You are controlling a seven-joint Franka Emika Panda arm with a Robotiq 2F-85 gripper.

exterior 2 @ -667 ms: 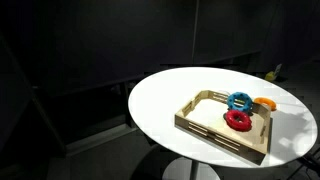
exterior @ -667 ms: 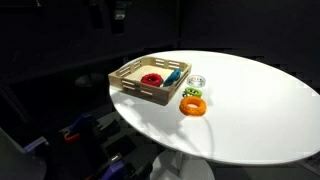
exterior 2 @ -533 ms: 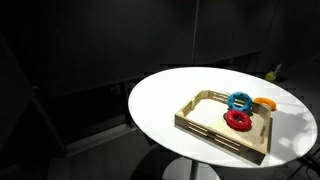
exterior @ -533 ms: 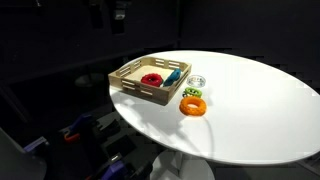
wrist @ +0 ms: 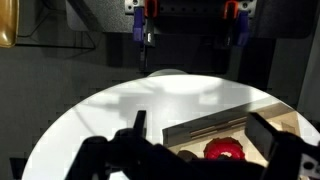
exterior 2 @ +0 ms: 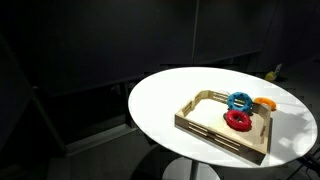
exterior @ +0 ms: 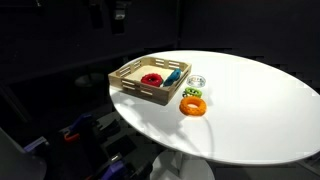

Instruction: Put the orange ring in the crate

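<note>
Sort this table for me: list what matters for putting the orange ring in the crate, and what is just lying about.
For the job: orange ring, on the table outside the crate; gripper, jaws open.

Lying about: red ring and blue ring, both in the crate; green ring, by the orange ring; small pale ring on the table.

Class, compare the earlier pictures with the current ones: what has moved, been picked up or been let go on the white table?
Nothing visibly changed. The orange ring lies on the table just outside the crate as before, and the red ring stays inside the crate.
</note>
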